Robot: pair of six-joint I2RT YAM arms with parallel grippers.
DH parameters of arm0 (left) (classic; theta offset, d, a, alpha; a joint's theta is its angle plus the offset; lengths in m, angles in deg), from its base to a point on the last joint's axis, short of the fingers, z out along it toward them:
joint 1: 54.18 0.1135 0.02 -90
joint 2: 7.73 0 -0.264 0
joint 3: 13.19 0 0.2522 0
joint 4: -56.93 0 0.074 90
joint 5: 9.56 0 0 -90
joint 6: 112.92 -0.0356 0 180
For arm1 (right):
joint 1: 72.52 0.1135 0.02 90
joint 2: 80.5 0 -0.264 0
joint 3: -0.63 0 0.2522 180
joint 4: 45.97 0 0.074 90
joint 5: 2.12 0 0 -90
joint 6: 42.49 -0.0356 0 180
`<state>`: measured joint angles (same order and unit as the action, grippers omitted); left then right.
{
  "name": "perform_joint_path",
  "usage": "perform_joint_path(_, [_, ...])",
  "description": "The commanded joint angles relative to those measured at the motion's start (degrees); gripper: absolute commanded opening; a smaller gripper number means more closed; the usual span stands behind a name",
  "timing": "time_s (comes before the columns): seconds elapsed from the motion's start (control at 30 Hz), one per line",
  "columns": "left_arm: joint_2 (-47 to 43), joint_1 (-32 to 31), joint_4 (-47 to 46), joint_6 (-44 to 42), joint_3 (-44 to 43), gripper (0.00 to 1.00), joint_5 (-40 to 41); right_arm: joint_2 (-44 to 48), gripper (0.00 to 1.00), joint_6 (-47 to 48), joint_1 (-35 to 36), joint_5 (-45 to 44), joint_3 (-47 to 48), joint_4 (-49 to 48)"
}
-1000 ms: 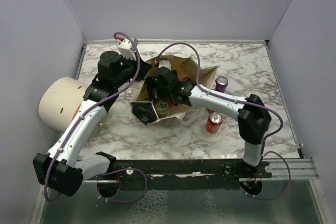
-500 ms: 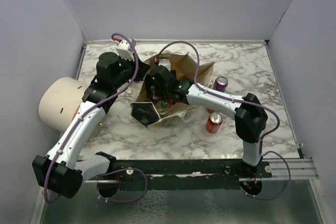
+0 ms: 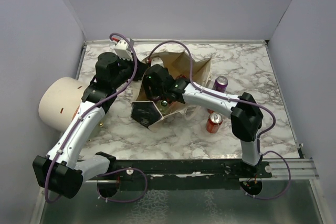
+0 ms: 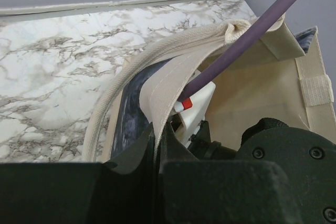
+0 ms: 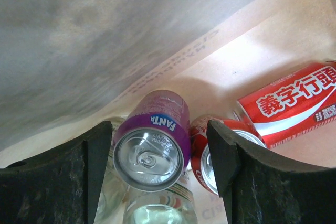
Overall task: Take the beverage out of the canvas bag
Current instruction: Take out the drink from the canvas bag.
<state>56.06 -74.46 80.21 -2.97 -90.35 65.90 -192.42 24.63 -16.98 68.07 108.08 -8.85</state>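
Observation:
The canvas bag (image 3: 193,70) stands open in the middle of the table. My left gripper (image 4: 157,132) is shut on the bag's cream cloth (image 4: 167,90) at its left rim (image 3: 137,73) and holds the mouth up. My right gripper (image 3: 159,94) reaches down inside the bag. In the right wrist view its jaws (image 5: 159,129) stand open on either side of a purple Fanta can (image 5: 153,148), with a gap on the right side. Beside that can lie a red can (image 5: 210,156), another red can with Chinese characters (image 5: 287,106) and a clear bottle (image 5: 157,211).
On the marble table (image 3: 247,61), right of the bag, stand a purple can (image 3: 221,83) and a red can (image 3: 213,123). A cream cylinder (image 3: 60,103) lies at the left edge. The bag's black panel (image 3: 144,112) faces the near side. Grey walls close in three sides.
My right gripper has gone further left, and its jaws have narrowed around the purple can. The left gripper has hardly moved, and the bag's right rim has shifted slightly left.

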Motion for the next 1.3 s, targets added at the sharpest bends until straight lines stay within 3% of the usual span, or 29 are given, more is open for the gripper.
perform_joint_path(0.0, [-4.1,-1.4,-15.6,2.1,-3.4,0.0,-6.9,-3.0,0.74,2.0,2.2,2.9,3.7,-3.8])
perform_joint_path(0.23, [-4.7,-1.4,-14.5,1.0,-3.3,0.0,-5.4,-3.2,0.71,-1.2,2.1,7.7,-0.2,-5.0])
perform_joint_path(0.4, [-5.8,-1.4,-13.7,-0.3,-2.9,0.0,0.3,-1.8,0.71,-1.0,2.2,12.7,-5.3,-6.7])
perform_joint_path(0.67, [-4.8,-1.4,-14.4,-1.4,-3.8,0.0,4.2,-2.0,0.83,-2.2,2.1,12.8,-8.5,-1.6])
perform_joint_path(0.8, [-4.7,-1.4,-14.6,-1.3,-3.8,0.0,3.8,-2.1,0.84,-2.4,2.2,13.2,-9.4,-0.5])
perform_joint_path(0.97, [-4.6,-1.4,-14.7,-0.8,-3.5,0.0,3.2,-6.1,0.86,-0.6,2.2,10.7,-5.2,-0.3])
perform_joint_path(1.27, [-5.1,-1.5,-14.3,-1.4,-3.4,0.0,3.1,-12.6,0.79,2.6,2.2,8.6,0.2,-1.6])
